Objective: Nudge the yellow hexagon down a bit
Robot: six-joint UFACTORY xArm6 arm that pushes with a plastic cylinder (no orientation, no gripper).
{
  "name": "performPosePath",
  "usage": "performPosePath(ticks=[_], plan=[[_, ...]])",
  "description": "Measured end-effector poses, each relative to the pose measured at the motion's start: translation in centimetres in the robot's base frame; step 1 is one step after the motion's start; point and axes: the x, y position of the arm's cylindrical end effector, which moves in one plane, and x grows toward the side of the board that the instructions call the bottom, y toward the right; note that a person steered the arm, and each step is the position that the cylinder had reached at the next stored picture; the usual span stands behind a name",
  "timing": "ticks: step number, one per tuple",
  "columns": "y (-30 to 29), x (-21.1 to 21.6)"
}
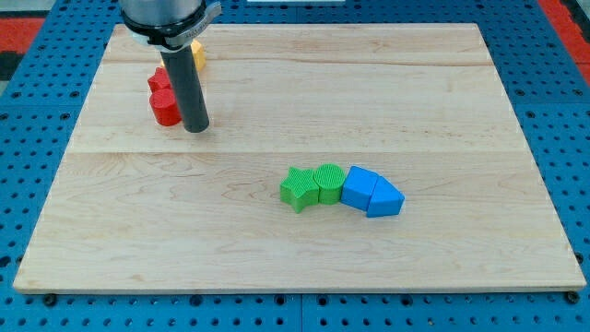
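On the wooden surface (pixel 277 240) I count eight blocks in two groups, well apart. At the view's upper left there are four: one yellow hexagon (pixel 197 55) and another yellow block, both mostly hidden behind the rod so that only a sliver of the hexagon shows on the rod's right side near the surface's top edge, and two red blocks. The upper red block (pixel 157 83) peeks out from behind the rod's left side; the lower red block (pixel 166 107) sits just below it, touching it, and its shape looks roughly cylindrical, though I cannot tell for sure.

My tip (pixel 195 128) rests on the surface just to the right of the lower red block, below the yellow hexagon. There is no claw on this arm, only the straight dark rod, so nothing is held.

Right of centre lies a touching row of four: one green star (pixel 297 189), one green rounded block (pixel 327 182), one blue block (pixel 359 186) and one blue wedge-like block (pixel 385 199).
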Motion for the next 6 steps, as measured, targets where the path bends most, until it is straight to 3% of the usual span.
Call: performPosePath(ticks=[2, 3, 4, 5, 6], plan=[[0.1, -0.2], [0.0, 5.3], [-7.1, 8.9], [-13.7, 8.0], [-14.1, 7.2]])
